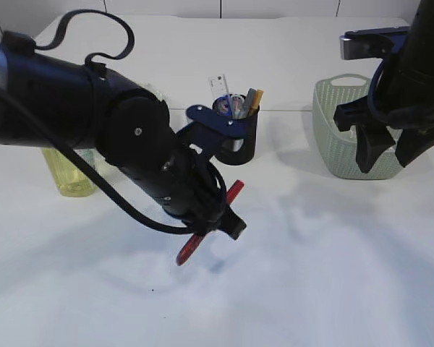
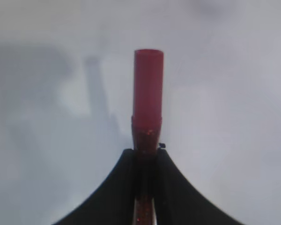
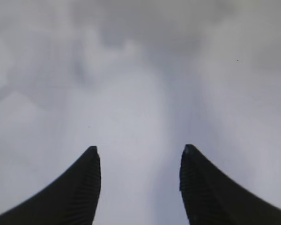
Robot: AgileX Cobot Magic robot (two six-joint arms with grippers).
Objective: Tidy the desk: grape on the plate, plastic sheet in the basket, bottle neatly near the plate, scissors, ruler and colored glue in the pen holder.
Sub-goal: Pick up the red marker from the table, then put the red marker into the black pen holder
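My left gripper (image 1: 226, 223) is shut on a red colored glue stick (image 1: 190, 249), held at a slant above the white desk in front of the pen holder (image 1: 246, 141). In the left wrist view the glue (image 2: 148, 84) sticks out past the closed left gripper (image 2: 146, 153). The black pen holder holds a white ruler (image 1: 218, 85), some pens and bluish loops that look like scissors handles (image 1: 226, 106). A yellowish bottle (image 1: 69, 172) stands at the left, partly behind my arm. My right gripper (image 1: 387, 160) hangs open and empty in front of the green basket (image 1: 340, 130). Grape and plastic sheet are out of view.
The left arm's bulk covers much of the desk's left middle. In the right wrist view only bare white desk lies below the open right gripper (image 3: 139, 151). The desk's far edge runs along the back.
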